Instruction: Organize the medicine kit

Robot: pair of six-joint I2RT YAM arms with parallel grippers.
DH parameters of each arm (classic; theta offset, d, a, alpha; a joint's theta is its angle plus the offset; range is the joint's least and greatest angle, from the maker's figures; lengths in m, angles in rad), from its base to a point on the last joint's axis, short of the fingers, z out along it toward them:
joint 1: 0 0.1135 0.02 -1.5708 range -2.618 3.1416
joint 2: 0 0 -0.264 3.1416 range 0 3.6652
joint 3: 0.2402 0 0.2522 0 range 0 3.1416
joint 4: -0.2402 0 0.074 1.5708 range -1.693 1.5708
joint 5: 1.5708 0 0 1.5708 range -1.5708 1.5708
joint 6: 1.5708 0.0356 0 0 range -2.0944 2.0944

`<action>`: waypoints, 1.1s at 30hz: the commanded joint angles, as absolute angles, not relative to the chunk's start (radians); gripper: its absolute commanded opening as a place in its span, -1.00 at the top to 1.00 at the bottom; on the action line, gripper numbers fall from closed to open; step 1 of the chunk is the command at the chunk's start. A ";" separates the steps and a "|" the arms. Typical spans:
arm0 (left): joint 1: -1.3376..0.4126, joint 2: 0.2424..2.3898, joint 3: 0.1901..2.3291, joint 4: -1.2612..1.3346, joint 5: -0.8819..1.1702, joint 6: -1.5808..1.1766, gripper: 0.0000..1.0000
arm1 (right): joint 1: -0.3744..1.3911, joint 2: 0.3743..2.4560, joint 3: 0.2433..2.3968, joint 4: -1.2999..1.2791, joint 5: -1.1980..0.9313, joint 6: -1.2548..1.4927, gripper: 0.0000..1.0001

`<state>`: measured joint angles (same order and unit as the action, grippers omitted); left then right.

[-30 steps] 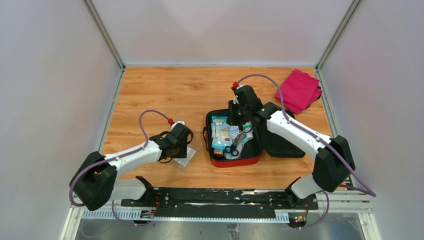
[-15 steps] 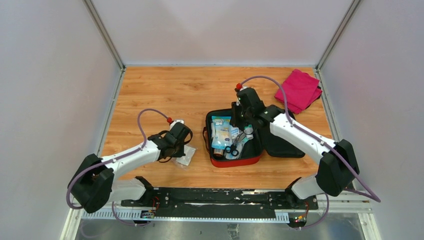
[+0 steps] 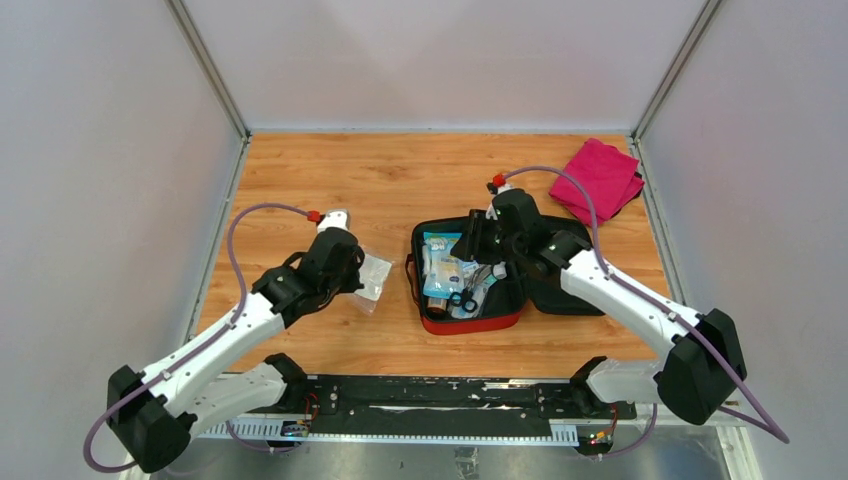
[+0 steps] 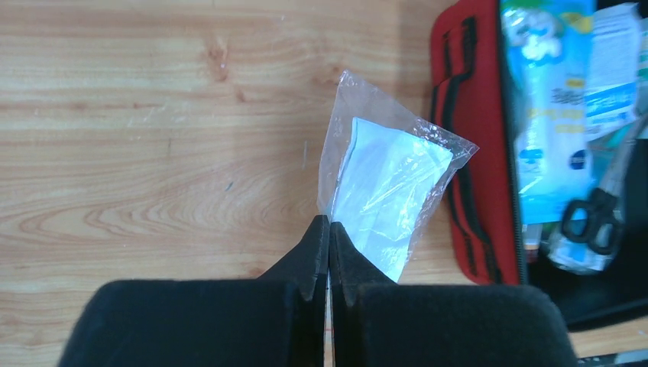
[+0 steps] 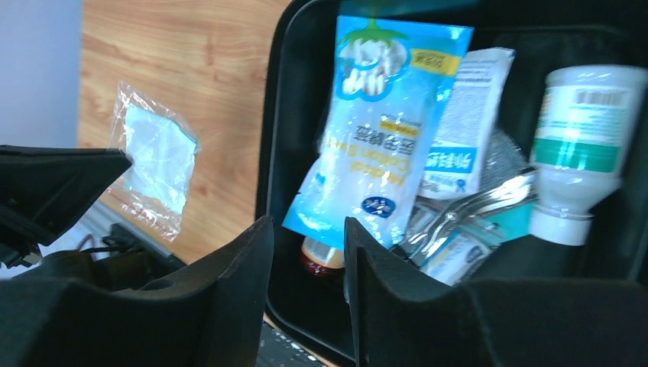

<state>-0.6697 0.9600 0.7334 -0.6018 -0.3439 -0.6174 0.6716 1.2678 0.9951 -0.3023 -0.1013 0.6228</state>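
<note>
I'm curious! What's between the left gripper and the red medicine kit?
A clear plastic packet holding something white, its corner pinched in the left gripper. The left wrist view shows it best.

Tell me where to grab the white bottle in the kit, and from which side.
Grip the bottle across its green-labelled middle, coming from above. It lies tilted in the kit, upper face bare, while a metal tool crowds the side facing the blue pouch. The jaws would likely hold the wide round body better than the narrower end.
</note>
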 commanded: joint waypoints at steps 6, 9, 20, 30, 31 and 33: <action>-0.663 0.881 0.822 -0.588 -0.305 -0.642 1.00 | 0.672 1.171 0.921 -0.284 -0.021 0.743 -0.01; -0.663 0.894 0.842 -0.570 -0.279 -0.633 1.00 | 0.651 1.113 0.916 -0.365 0.115 0.711 0.01; -0.651 0.937 0.933 -0.604 -0.348 -0.573 1.00 | 0.547 1.084 1.119 -0.982 0.333 0.463 0.36; -0.648 0.945 0.930 -0.609 -0.341 -0.562 1.00 | 0.484 1.147 1.052 -0.988 0.265 0.401 0.54; -0.647 0.945 0.932 -0.611 -0.338 -0.561 1.00 | 0.483 1.164 1.045 -0.973 0.248 0.398 0.56; -0.646 0.945 0.936 -0.614 -0.337 -0.557 1.00 | 0.483 1.195 1.031 -0.946 0.219 0.394 0.59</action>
